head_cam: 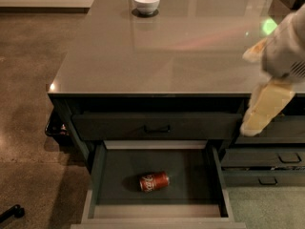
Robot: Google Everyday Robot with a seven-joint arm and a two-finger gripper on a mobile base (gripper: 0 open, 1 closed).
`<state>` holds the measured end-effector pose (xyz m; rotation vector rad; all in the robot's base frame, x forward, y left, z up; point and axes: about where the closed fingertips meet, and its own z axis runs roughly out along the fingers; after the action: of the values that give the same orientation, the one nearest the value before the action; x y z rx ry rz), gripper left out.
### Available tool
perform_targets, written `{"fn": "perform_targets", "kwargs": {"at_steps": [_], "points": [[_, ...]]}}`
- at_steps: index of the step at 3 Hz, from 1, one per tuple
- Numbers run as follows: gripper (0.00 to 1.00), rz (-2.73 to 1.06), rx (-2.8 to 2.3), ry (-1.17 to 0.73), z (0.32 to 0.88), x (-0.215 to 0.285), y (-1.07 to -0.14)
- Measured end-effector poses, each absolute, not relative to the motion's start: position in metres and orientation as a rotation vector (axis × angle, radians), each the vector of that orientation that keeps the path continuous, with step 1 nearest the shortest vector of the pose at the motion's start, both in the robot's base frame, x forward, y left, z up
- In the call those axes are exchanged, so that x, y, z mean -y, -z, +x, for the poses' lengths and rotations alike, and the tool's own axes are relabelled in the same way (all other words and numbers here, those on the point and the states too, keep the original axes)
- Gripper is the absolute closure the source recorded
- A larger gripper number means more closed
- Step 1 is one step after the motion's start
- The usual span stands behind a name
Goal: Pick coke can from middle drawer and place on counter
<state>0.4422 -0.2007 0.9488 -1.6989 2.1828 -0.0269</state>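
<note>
The coke can lies on its side on the dark floor of the open middle drawer, near the middle and slightly toward the front. My gripper hangs at the right, in front of the counter's front right edge, above and to the right of the drawer and well apart from the can. It holds nothing that I can see. The counter is a wide glossy grey-brown top above the drawers.
A white bowl stands at the far edge of the counter. A closed drawer with a black handle sits above the open one. Narrower handled drawers are at the right. Brown floor lies to the left.
</note>
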Motion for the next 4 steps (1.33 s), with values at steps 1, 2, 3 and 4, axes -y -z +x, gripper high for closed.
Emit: {"fn": "perform_targets", "kwargs": {"at_steps": [1,2,3,4], "points": [[0.00,-1.701,-2.107,-0.241,0.437,0.160,-0.861],[0.00,-1.680,-2.023,-0.463,0.432,0.117,-0.775],[0.00,-1.642,-1.997,-0.439,0.445,0.110,-0.766],[0.00,-1.642,-1.997,-0.439,0.445,0.110,-0.766]]}}
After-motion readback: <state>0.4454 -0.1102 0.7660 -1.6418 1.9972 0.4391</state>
